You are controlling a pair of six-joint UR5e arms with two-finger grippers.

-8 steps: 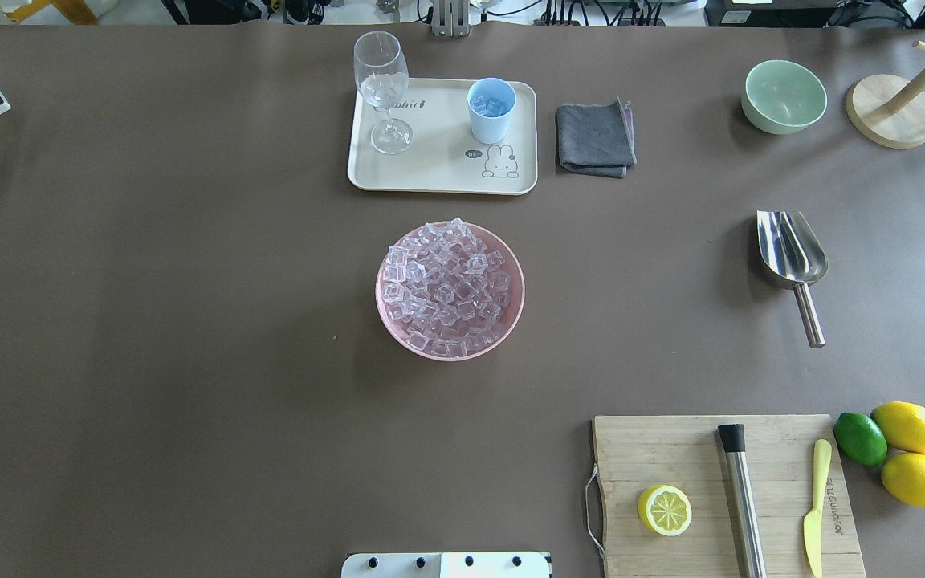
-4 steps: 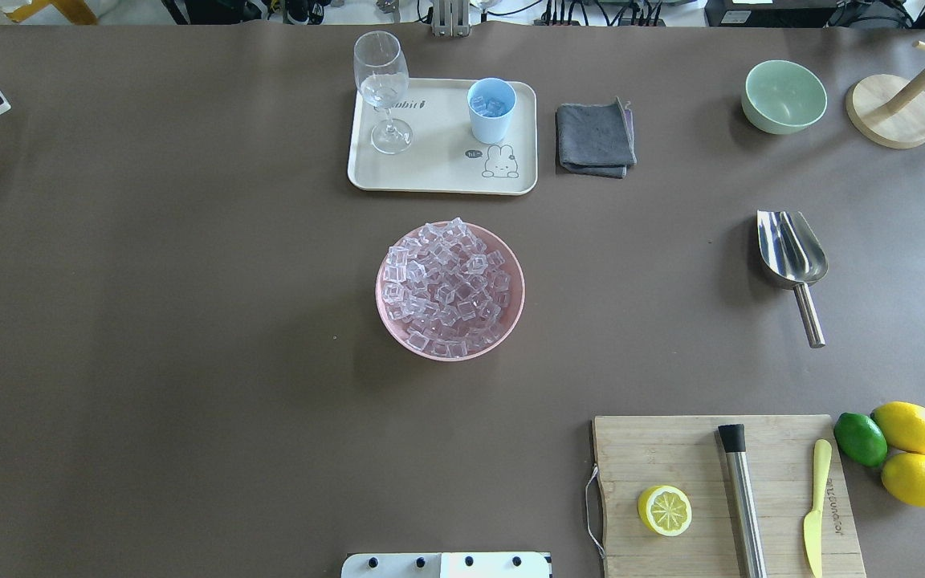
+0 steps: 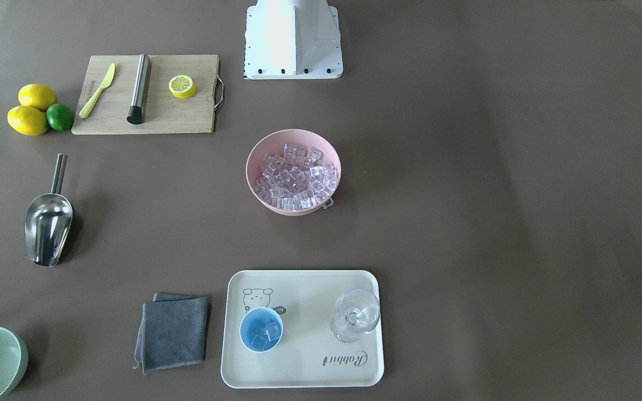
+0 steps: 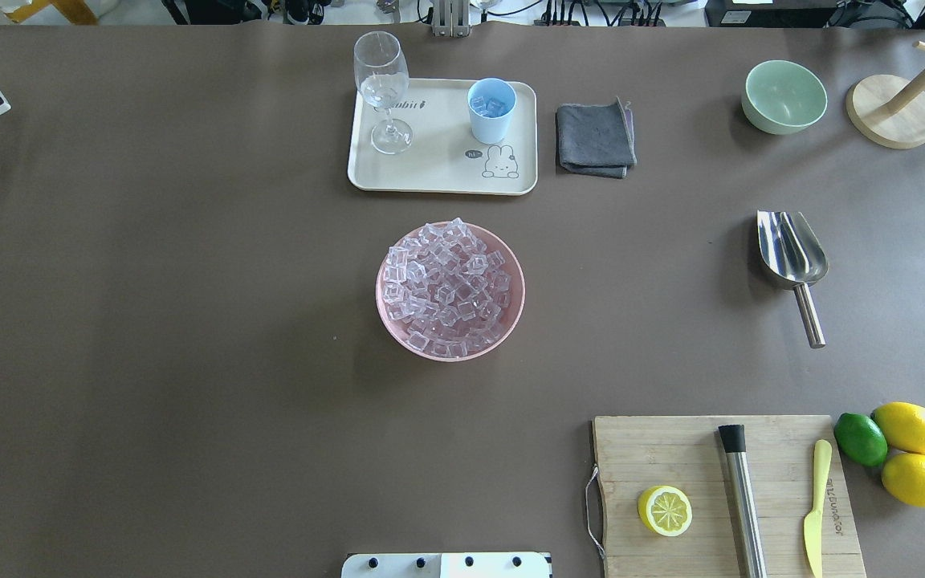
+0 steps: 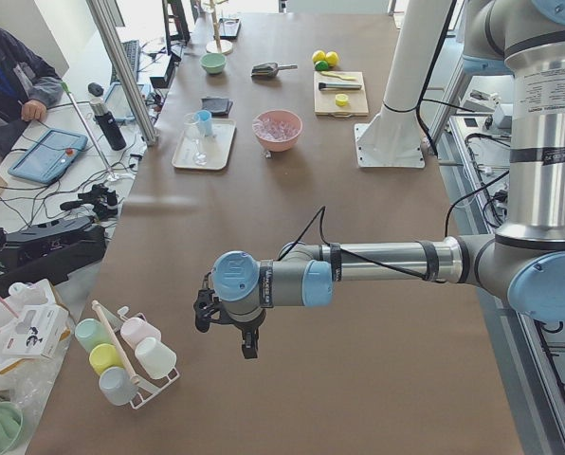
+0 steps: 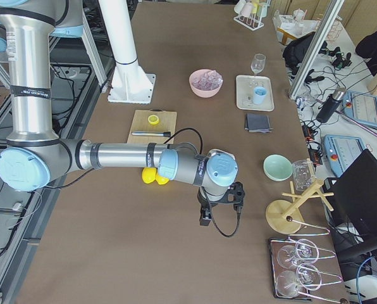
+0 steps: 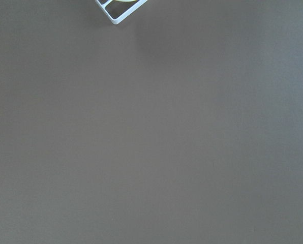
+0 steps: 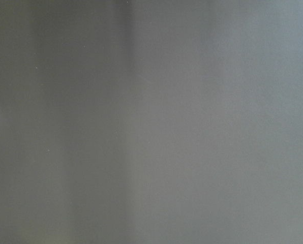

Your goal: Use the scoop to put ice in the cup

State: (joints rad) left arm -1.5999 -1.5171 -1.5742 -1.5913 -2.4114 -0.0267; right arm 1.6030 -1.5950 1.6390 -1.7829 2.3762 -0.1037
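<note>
Presently, left gripper (image 5: 226, 327) and right gripper (image 6: 220, 206) jaws: state cannot be told (side views only). Risk: the scoop (image 4: 790, 258) has a round handle and may roll when pinched.

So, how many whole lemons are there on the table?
2. Both lie by the lime, just off the cutting board: the farther lemon and the nearer lemon, seen from the robot. A lemon half sits on the board.

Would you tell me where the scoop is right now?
In the overhead view the scoop lies on the right side, between the pale green bowl and the cutting board.
</note>
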